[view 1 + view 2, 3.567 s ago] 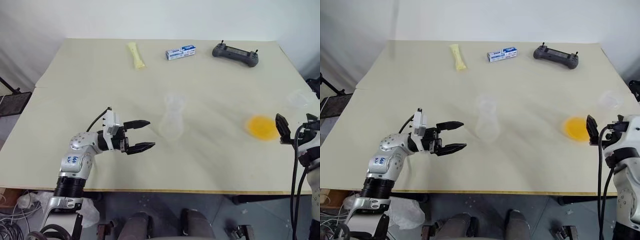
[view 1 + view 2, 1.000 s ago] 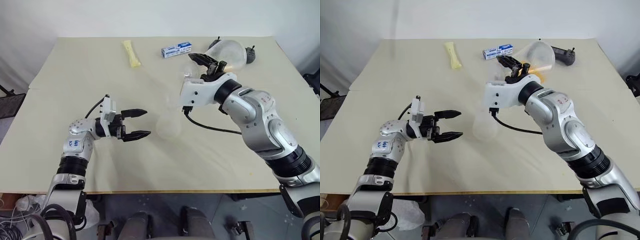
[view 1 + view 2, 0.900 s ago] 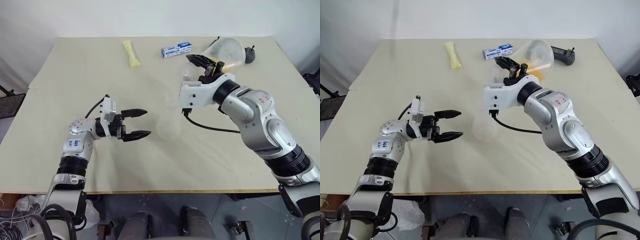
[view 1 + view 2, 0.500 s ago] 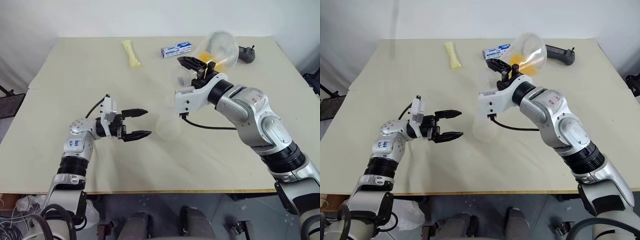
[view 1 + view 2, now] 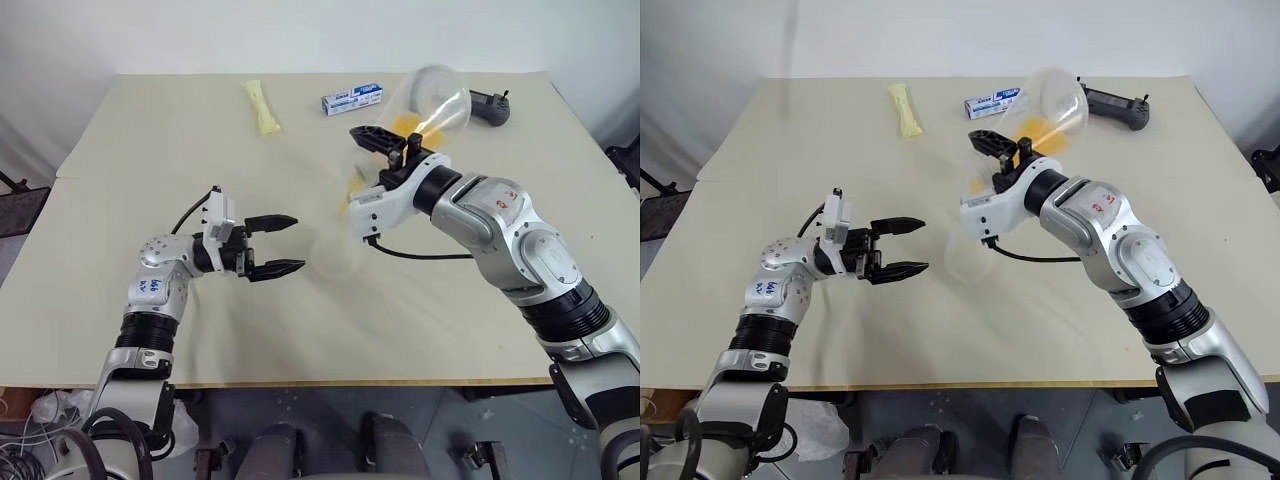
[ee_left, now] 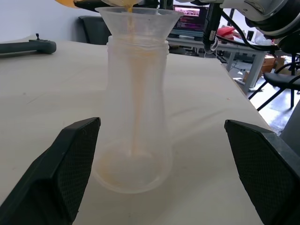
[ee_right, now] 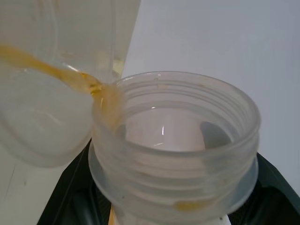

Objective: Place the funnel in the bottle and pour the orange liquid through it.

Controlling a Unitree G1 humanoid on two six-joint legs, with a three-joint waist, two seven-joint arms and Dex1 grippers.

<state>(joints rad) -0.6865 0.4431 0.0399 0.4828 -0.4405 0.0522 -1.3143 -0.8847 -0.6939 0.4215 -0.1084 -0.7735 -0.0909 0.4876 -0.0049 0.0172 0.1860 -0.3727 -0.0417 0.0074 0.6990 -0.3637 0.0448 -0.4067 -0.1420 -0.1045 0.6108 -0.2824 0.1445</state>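
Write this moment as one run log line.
step: pouring | right pincer: shut on round vessel | orange liquid: streaming into funnel | left pincer: open

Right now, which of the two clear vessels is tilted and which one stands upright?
The round vessel in the right claw is tilted, pouring. The bottle with the funnel stands upright on the table.

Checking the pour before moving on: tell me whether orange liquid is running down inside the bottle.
Yes, the left wrist view shows a thin stream of orange liquid falling from the funnel through the bottle.
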